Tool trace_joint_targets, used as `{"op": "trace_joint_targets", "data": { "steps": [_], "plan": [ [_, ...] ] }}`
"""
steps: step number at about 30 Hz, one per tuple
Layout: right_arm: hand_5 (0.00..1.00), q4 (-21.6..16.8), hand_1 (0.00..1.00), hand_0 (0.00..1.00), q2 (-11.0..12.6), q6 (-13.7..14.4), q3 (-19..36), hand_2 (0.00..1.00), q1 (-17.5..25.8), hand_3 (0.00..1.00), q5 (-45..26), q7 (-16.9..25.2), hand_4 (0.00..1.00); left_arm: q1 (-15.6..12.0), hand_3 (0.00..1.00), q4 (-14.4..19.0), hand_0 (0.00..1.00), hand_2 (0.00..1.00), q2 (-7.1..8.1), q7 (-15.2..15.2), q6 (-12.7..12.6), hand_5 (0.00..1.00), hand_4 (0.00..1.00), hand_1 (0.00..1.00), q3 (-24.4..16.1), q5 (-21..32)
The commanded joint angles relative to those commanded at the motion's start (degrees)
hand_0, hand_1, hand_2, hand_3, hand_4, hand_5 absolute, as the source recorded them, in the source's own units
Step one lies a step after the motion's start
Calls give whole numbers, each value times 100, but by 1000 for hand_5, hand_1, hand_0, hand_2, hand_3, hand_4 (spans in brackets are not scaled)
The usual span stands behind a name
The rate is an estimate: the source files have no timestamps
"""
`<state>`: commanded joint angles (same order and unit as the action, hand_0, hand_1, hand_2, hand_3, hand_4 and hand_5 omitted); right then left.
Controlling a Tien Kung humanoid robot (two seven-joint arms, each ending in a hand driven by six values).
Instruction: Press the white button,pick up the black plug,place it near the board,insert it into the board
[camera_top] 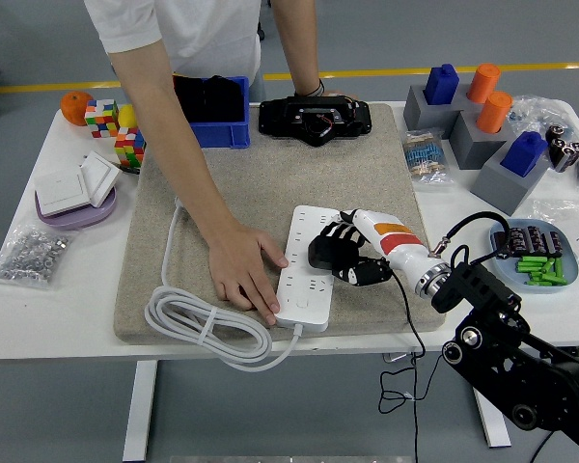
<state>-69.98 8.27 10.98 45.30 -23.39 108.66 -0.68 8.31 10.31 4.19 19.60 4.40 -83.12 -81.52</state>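
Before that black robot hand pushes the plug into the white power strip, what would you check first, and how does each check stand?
1. Plug held: right hand is curled on the black plug: ok.
2. Plug over the power strip: ok.
3. Prongs lined up with a socket: cannot tell.
4. Strip steadied: the person's hand rests against its left edge: ok.
5. Person's fingers clear of the plug: ok.
6. White cord out of the way: ok.
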Motion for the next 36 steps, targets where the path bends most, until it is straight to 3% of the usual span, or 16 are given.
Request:
{"op": "trace_joint_targets", "data": {
  "steps": [33,34,36],
  "plan": [
    [2,105,307,435,29,-58,-22,308,-64,521,184,20,763,-1,729,0,770,661,-12,-10,0,524,647,706,17,38],
    [2,111,355,456,29,-51,-16,341,-67,543,158,40,781,2,729,0,771,661,-12,-13,-1,524,647,706,17,40],
    [2,121,355,456,27,-49,-11,341,-65,543,114,59,781,2,729,0,771,661,-11,-15,1,524,647,706,23,44]
  ]
}}
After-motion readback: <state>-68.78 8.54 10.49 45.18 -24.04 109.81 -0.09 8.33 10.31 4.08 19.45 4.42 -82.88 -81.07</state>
